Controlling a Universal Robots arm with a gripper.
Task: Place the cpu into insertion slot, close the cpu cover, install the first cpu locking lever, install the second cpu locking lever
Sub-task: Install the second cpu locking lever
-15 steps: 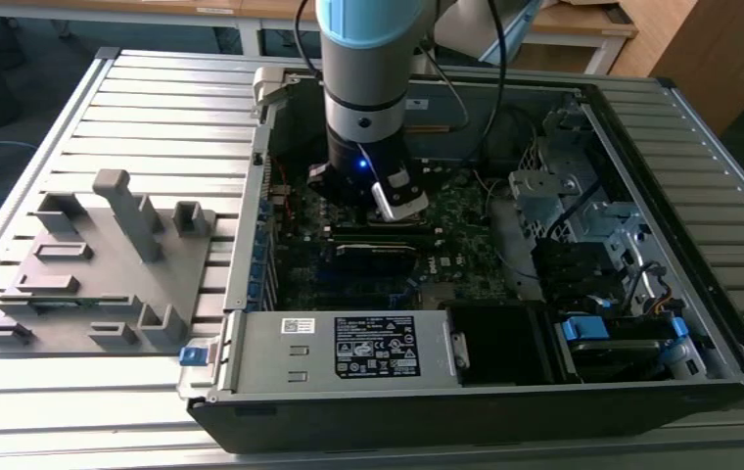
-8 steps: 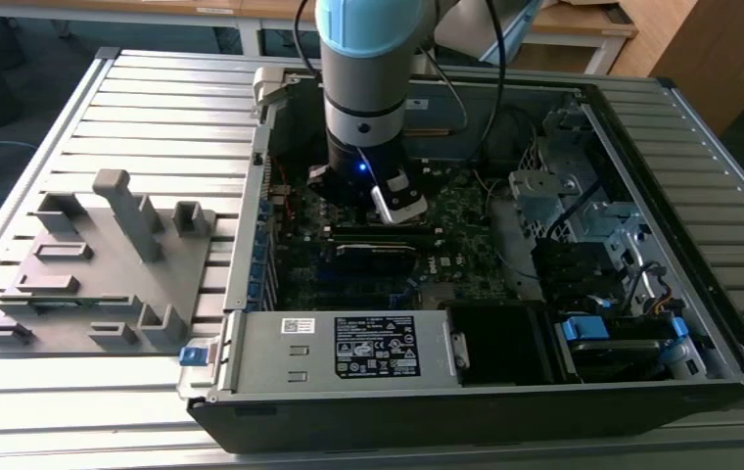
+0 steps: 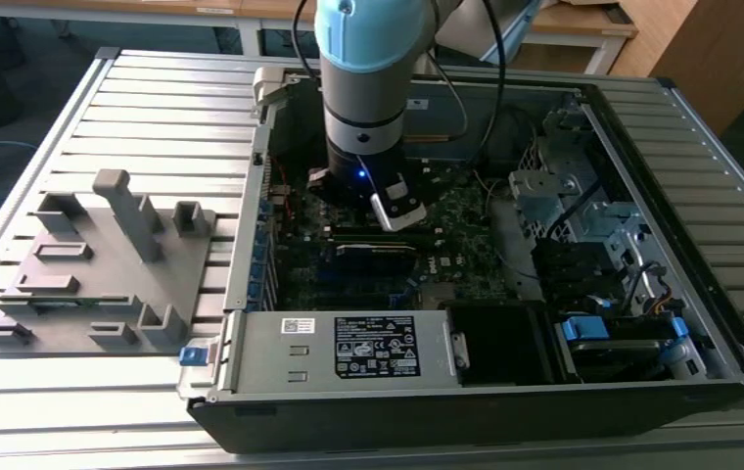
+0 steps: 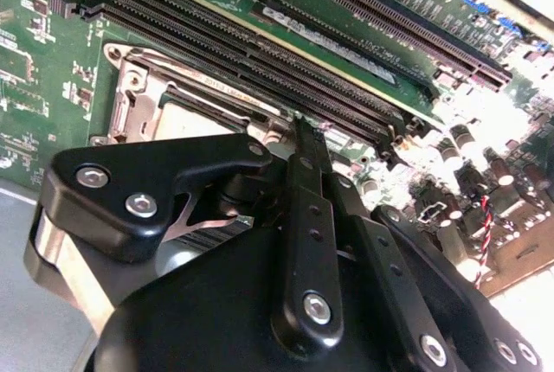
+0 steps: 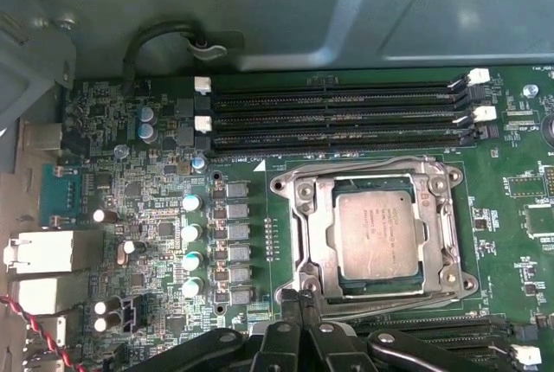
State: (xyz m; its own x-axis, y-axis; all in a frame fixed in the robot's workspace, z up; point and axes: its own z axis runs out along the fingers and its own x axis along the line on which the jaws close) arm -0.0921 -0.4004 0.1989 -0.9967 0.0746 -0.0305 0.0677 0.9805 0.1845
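Note:
In the first wrist view the cpu [image 5: 378,238], a dull silver square chip, lies flat in the insertion slot [image 5: 346,284] on the green motherboard. The cpu cover [image 5: 450,227], a silver frame plate, lies down around it, and the chip shows through its window. My gripper [image 5: 299,296] is shut, with its black fingertips together at one corner of the socket frame. I cannot tell whether they pinch a thin lever there. In the second wrist view the gripper [image 4: 299,130] points at the socket edge, with the cpu [image 4: 192,119] and cpu cover [image 4: 138,86] beside it.
Long black memory slots [image 5: 338,117] run along one side of the socket, and more lie near the fingers. Capacitors [image 5: 192,234] stand beside it. The arm [image 3: 365,98] reaches down into the open computer case [image 3: 477,392]. A grey fixture plate [image 3: 98,264] lies at the exterior view's left.

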